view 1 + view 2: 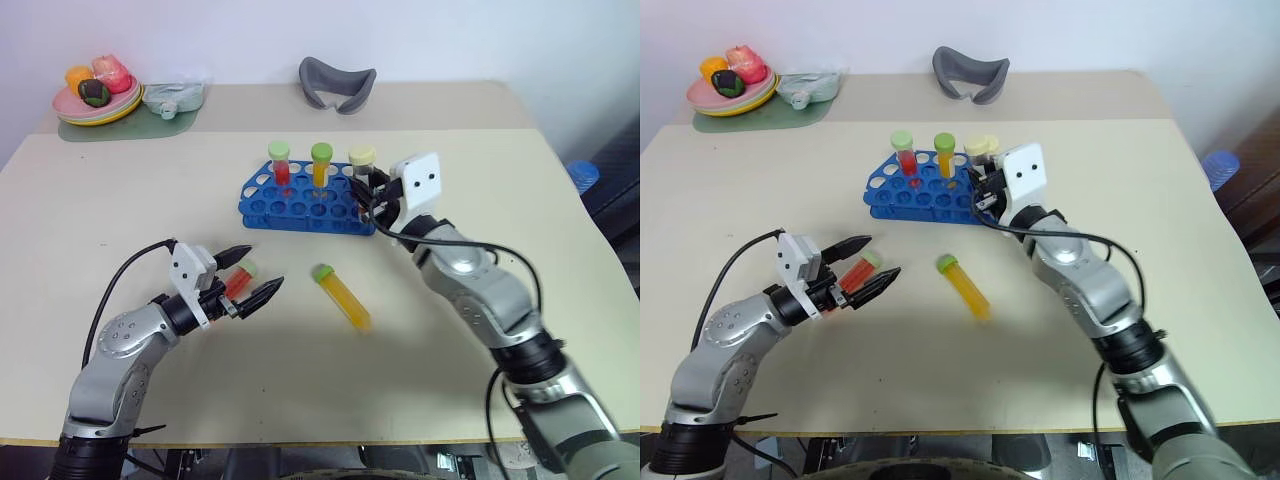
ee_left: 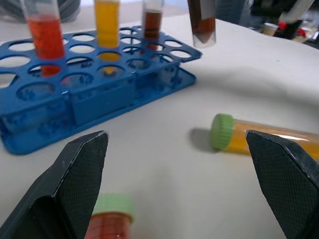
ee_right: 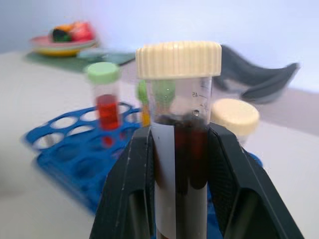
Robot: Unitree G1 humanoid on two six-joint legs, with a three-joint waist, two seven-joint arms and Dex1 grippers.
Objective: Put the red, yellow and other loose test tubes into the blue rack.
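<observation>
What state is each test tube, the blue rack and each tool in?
Bright blue plastic rack: three tubes standing in it.
Dark brown tube with cream cap: upright, held above the rack's end.
Yellow tube with green cap: lying loose on the table.
Red-orange tube with pale green cap: lying between open fingers.
Left tool: open.
Right tool: shut on the brown tube.

arm shells: both arms are brushed silver-grey metal in rounded segments, joined by black rings.
left wrist block: a white boxy camera housing sits above the left gripper [image 1: 250, 281].
right wrist block: a white square plate with two small dark dots sits behind the right gripper [image 1: 368, 192].
fingers [image 2: 82, 174]: matte black, wedge-shaped, tapering to points, with a fine cross-hatched texture on the inner pads.
cables: a thin black cable loops from each wrist block back along its forearm.
</observation>
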